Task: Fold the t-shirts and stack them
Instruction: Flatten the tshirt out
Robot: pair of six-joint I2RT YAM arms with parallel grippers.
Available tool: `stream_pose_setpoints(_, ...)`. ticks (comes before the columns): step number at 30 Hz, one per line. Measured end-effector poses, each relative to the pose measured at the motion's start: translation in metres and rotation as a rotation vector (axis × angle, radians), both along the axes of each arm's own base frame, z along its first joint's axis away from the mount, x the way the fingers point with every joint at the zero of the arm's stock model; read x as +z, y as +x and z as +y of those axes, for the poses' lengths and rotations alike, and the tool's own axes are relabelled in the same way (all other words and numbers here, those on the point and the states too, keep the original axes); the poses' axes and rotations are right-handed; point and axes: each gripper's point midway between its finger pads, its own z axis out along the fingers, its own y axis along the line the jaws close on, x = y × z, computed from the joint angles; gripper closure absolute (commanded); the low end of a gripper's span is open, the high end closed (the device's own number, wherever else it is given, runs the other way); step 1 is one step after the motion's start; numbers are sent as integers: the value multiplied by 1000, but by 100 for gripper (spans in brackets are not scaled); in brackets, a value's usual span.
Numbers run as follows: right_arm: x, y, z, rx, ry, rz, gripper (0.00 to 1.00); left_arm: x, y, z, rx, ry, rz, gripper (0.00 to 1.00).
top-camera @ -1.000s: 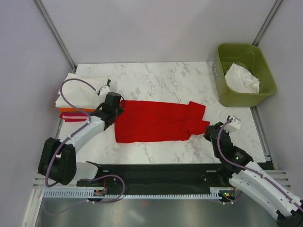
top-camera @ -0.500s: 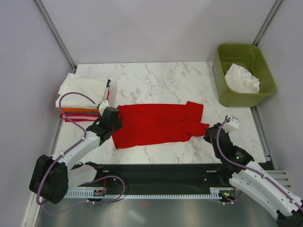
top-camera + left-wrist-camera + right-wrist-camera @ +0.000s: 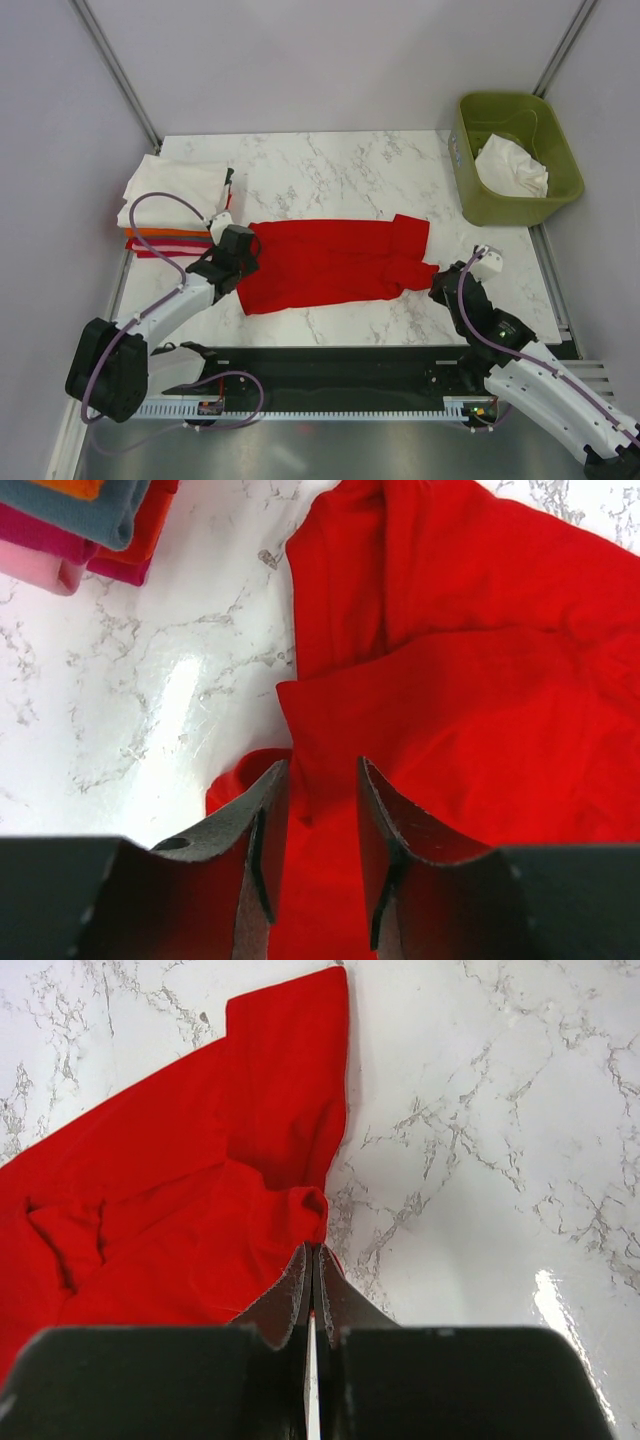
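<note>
Bright red cotton t-shirt (image 3: 330, 262) lies spread mid white marble counter (image 3: 340, 170). Left pincer (image 3: 320, 775) open over its left edge; right pincer (image 3: 312, 1255) closed, pinching its right edge. Folded stack of white, orange and dark red t-shirts (image 3: 170, 200) just left; olive-green plastic bin (image 3: 510, 212) holding crumpled white cloth (image 3: 512, 165) far right

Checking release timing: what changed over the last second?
The left gripper drew back toward the near edge, opened and let go of the red shirt, whose left end now lies slightly nearer. The right gripper stayed shut on the shirt's right end. The folded stack and the bin did not move.
</note>
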Motion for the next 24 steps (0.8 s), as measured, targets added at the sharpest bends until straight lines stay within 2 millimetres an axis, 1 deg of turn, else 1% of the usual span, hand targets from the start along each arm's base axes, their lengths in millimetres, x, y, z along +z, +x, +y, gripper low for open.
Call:
stream_pose_setpoints(2, 0, 0, 0, 1, -1, 1, 96, 2, -1, -1, -7, -8, -3, 60)
stream_pose_setpoints(4, 0, 0, 0, 1, -1, 2, 96, 8, -1, -7, -30, -34, -17, 59)
stream_pose_setpoints(7, 0, 0, 0, 1, -1, 2, 96, 24, -4, -17, -88, -79, -59, 50)
stream_pose_setpoints(8, 0, 0, 0, 2, 0, 2, 96, 28, -6, -19, -105, -94, -75, 41)
stream_pose_setpoints(9, 0, 0, 1, 3, 0, 2, 96, 32, -8, -21, -121, -107, -90, 39)
stream_pose_setpoints(11, -1, 0, 1, 4, 0, 3, 95, 34, -15, -23, -144, -129, -111, 39)
stream_pose_setpoints(13, -1, 0, 1, 6, -6, 5, 96, 29, -20, -22, -153, -137, -114, 40)
stream_pose_setpoints(14, -2, 0, 0, 8, -11, 7, 96, 25, -22, -22, -154, -134, -106, 43)
stream_pose_setpoints(18, -6, 2, 1, 19, -42, 18, 100, -3, -25, -15, -133, -93, -20, 48)
stream_pose_setpoints(21, -7, 5, 4, 39, -55, 2, 100, -22, -26, -11, -118, -63, 39, 45)
stream_pose_setpoints(24, -11, 6, 6, 61, -59, -18, 100, -28, -21, -9, -108, -50, 48, 44)
